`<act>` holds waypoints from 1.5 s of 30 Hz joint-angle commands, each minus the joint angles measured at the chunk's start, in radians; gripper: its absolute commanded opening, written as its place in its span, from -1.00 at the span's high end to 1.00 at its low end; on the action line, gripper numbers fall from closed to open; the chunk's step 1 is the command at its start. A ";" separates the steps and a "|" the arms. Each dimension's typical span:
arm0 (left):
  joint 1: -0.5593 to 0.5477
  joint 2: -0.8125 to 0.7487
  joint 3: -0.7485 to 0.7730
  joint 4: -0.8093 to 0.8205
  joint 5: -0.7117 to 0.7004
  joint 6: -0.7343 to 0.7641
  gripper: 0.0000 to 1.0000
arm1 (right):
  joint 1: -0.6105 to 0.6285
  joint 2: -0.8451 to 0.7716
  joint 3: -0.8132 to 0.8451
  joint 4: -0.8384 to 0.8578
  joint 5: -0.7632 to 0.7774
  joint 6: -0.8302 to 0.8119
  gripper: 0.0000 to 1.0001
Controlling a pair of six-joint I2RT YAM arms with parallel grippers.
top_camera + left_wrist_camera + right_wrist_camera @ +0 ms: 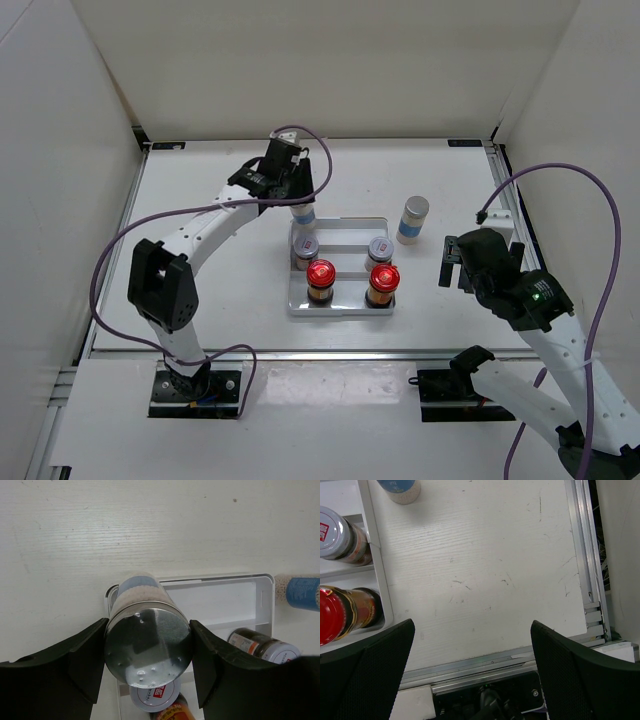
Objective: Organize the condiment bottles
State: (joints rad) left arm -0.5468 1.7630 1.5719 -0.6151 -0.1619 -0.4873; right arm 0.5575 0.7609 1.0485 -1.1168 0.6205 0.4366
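Observation:
My left gripper (298,195) (148,655) is shut on a white-and-blue bottle (303,216) (142,630) by its silver cap, at the back left corner of the white tray (340,229) (220,600). In the tray stand two silver-lidded jars (306,247) (379,247) and two amber bottles with red caps (320,273) (384,277). A second white-and-blue bottle (413,218) (302,592) (399,487) stands on the table right of the tray. My right gripper (455,262) (472,630) is open and empty, right of the tray.
The table's right rail (585,555) and front rail (485,665) lie close to my right gripper. White walls enclose the table on three sides. The tray's right wall (372,555) shows at the left of the right wrist view.

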 commanded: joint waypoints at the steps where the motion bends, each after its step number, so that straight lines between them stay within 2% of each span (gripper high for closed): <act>1: -0.008 -0.031 -0.050 -0.043 0.007 -0.019 0.09 | -0.001 -0.002 -0.002 0.028 0.001 -0.009 -1.00; 6: -0.008 -0.031 -0.082 -0.043 -0.002 -0.019 0.06 | -0.001 -0.002 -0.002 0.028 0.001 -0.009 -1.00; 17: -0.008 0.119 0.019 -0.075 0.019 -0.010 -0.32 | -0.001 -0.002 -0.002 0.028 0.001 -0.018 -1.00; 21: -0.008 0.151 0.057 -0.101 0.039 -0.010 -0.28 | -0.001 -0.002 -0.002 0.028 0.001 -0.018 -1.00; 29: -0.008 0.007 -0.030 -0.101 0.039 -0.019 -0.18 | -0.001 0.009 -0.002 0.037 -0.008 -0.018 -1.00; 35: -0.008 -0.086 -0.104 -0.120 0.030 -0.010 -0.18 | -0.001 0.018 -0.002 0.037 -0.008 -0.018 -1.00; 42: -0.008 -0.045 -0.101 -0.120 0.030 0.000 -0.18 | -0.001 0.018 -0.002 0.037 -0.008 -0.018 -1.00; 45: -0.008 0.018 -0.046 -0.129 0.030 0.010 -0.34 | -0.001 0.009 -0.002 0.037 -0.008 -0.018 -1.00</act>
State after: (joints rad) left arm -0.5587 1.7473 1.4857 -0.6876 -0.1299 -0.4942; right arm 0.5575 0.7803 1.0485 -1.0996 0.6056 0.4324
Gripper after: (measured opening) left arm 0.711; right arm 0.998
